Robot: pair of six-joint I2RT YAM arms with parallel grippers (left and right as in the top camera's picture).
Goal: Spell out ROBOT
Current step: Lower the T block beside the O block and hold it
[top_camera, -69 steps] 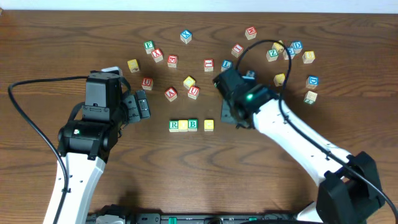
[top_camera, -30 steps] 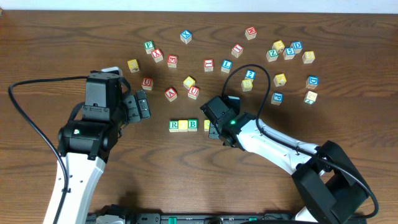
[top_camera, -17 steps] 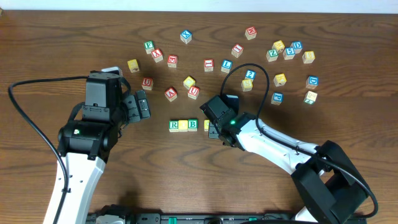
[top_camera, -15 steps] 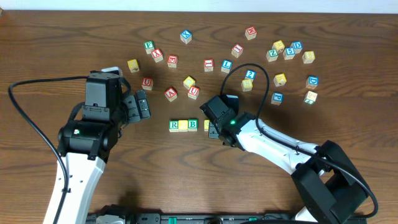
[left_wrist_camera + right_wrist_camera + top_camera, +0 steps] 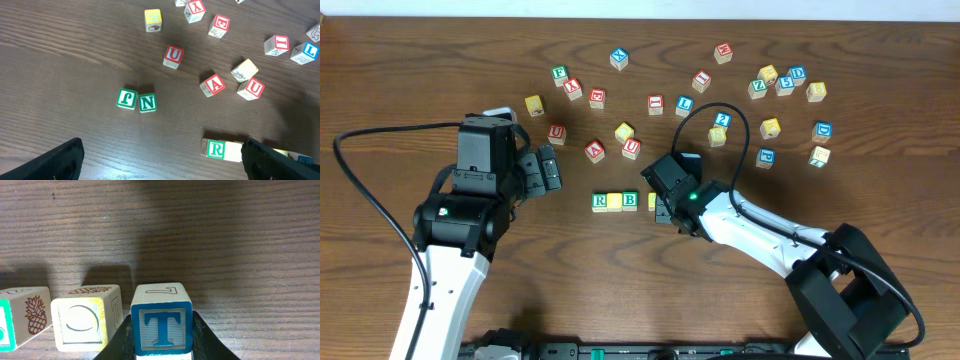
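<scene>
A row of cubes lies mid-table: green-bordered R (image 5: pixel 599 202), a yellow-faced cube (image 5: pixel 615 202), green-bordered B (image 5: pixel 630 201), and a second yellow-faced cube (image 5: pixel 653 201) half hidden under my right gripper (image 5: pixel 666 206). In the right wrist view my right gripper (image 5: pixel 162 336) is shut on the blue-bordered T cube (image 5: pixel 162 326), just right of the yellow O cube (image 5: pixel 80 324), with a narrow gap; the B cube (image 5: pixel 20 317) shows at the left edge. My left gripper (image 5: pixel 546 170) is open and empty, left of the row; its view shows R (image 5: pixel 216 149).
Green J (image 5: pixel 127 98) and N (image 5: pixel 147 103) cubes lie together in the left wrist view. Red A (image 5: pixel 595 151), red U (image 5: pixel 631 148) and a yellow cube (image 5: pixel 624 131) sit just behind the row. Several more cubes are scattered at the back and right (image 5: pixel 780 80). A black cable (image 5: pixel 720 108) loops above the right arm.
My right arm has come down and left from the scattered cubes to the right end of the row, with the T cube. It has held still over the last second. The left arm has not moved.
</scene>
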